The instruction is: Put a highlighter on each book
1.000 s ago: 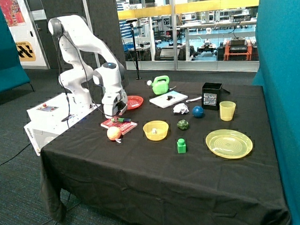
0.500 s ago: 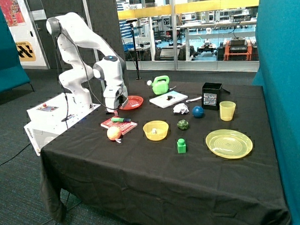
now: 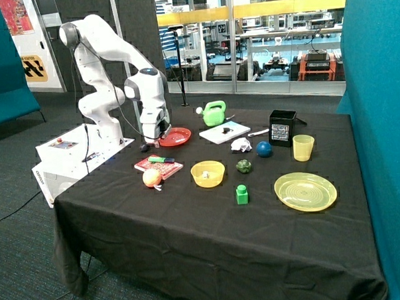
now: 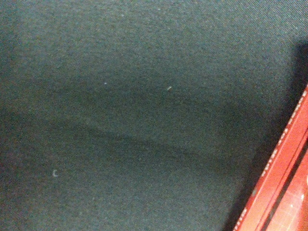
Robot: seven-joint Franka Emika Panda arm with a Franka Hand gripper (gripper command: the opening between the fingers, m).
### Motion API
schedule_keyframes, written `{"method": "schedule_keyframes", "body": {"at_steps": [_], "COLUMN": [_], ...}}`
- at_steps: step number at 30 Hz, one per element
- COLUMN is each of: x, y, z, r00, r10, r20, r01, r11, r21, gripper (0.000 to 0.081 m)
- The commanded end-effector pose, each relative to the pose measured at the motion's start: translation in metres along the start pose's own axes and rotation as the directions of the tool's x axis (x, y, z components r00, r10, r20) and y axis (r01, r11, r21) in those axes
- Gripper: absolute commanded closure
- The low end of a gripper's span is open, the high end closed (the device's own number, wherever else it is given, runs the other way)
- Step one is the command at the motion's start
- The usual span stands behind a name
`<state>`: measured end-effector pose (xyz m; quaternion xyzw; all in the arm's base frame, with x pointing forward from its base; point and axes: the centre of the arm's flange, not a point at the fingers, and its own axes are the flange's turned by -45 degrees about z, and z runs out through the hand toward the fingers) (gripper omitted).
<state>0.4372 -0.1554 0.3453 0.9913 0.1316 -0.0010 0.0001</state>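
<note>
The red book [image 3: 169, 169] lies near the table's front corner by the robot base. A green and dark highlighter [image 3: 162, 159] rests on it. The white book [image 3: 214, 135], with a small dark mark on its cover, lies farther back, and nothing else shows on it. My gripper [image 3: 153, 135] hangs just above the cloth between the red book and the red plate [image 3: 179, 136]. The wrist view shows black cloth and a red edge [image 4: 284, 173]; I cannot tell if it is plate or book.
Around the books are a green watering can [image 3: 215, 113], a yellow bowl [image 3: 207, 173], an orange ball [image 3: 151, 177] and a green block [image 3: 242, 194]. A black box [image 3: 282, 127], yellow cup [image 3: 303, 147] and yellow plate [image 3: 305, 191] stand at the far side.
The arm has lifted off the red book and moved back toward the red plate. The highlighter stays lying on the red book.
</note>
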Motion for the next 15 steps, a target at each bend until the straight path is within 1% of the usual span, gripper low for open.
{"method": "schedule_keyframes", "body": {"at_steps": [1, 9, 15], "x": [0.001, 0.006, 0.011], "y": [-0.002, 0.0, -0.005], "z": [-0.005, -0.011, -0.017], "r00": [1.0, 0.999, 0.998], "r10": [-0.021, -0.038, -0.064], "r20": [-0.0021, -0.0021, -0.002], "r01": [0.021, 0.038, 0.064], "r11": [1.0, 0.999, 0.998], "r21": [-0.0001, -0.0001, -0.0002], "gripper": [0.0312, 0.0317, 0.0321]}}
